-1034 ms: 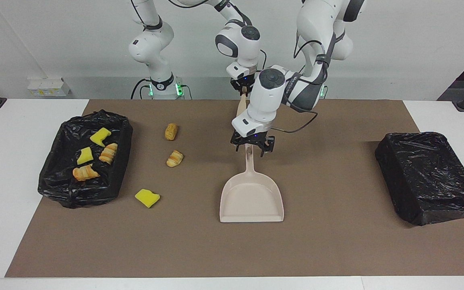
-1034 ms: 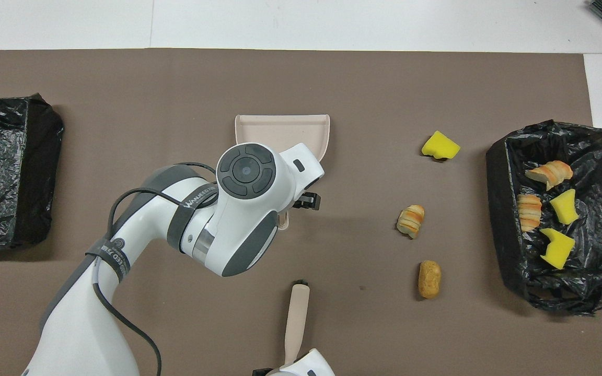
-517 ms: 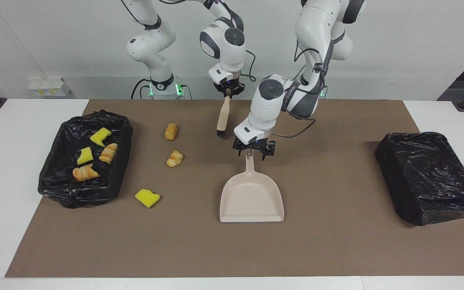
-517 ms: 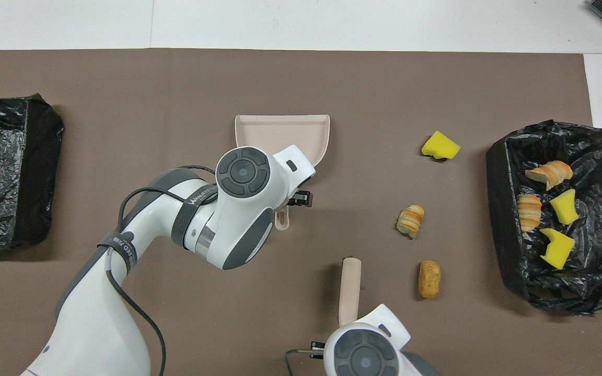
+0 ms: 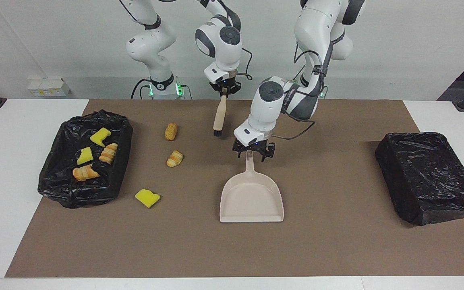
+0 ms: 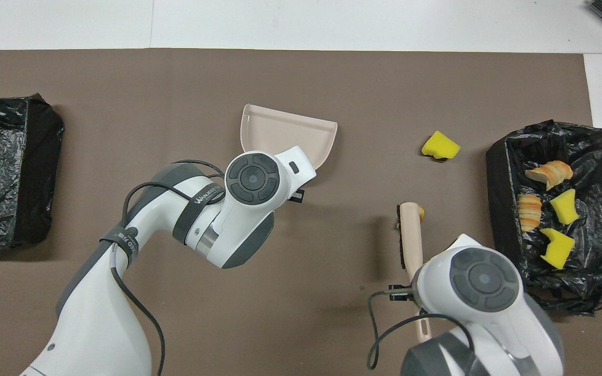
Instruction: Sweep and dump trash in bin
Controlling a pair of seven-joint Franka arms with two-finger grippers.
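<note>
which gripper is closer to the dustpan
Left. The left gripper is shut on the handle of the dustpan. The right gripper is up in the air holding the brush, apart from the dustpan.

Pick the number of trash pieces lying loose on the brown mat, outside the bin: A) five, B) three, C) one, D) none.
B: the facing view shows a yellow sponge chunk, a croissant piece and a bread piece on the brown mat, beside the bin that holds the other four.
</note>
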